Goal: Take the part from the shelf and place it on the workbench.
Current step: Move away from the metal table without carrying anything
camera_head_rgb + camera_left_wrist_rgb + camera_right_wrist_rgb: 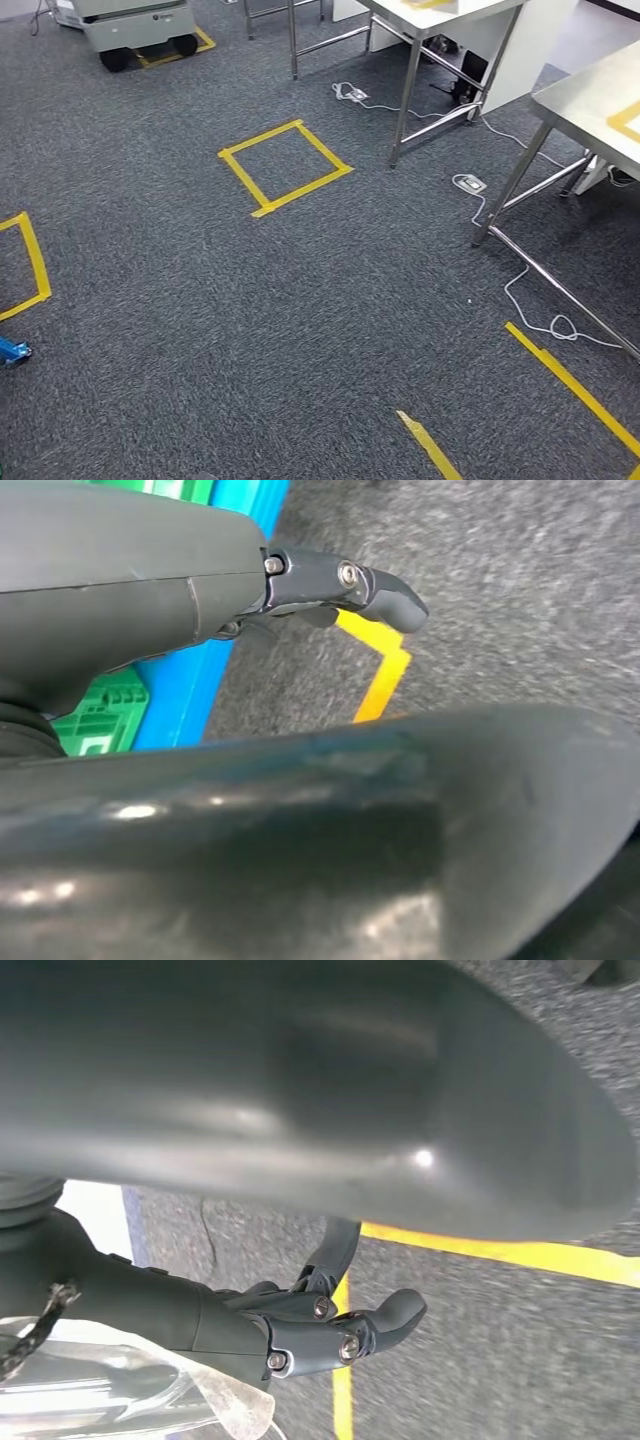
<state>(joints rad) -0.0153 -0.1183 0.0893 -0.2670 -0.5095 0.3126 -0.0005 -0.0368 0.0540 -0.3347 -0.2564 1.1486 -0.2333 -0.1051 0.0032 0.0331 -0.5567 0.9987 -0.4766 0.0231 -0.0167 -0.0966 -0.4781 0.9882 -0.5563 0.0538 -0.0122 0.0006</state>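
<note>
A clear plastic bag [128, 1390], apparently holding the part, hangs against the dark fingers of my right hand [302, 1335] above the carpet. Where the fingers grip the bag is hidden. My left hand [332, 585] hangs with a finger stretched out straight and holds nothing. It is beside a blue and green crate [170, 695]. In the head view a steel workbench [585, 100] with a yellow tape mark [626, 120] stands at the right edge.
A second steel table [423, 20] stands further back, with white cables [528, 300] and floor sockets [471, 183] around the table legs. Yellow tape squares [285, 167] mark the grey carpet. A wheeled cart [140, 30] is at the far left, a blue corner [11, 351] at the left edge.
</note>
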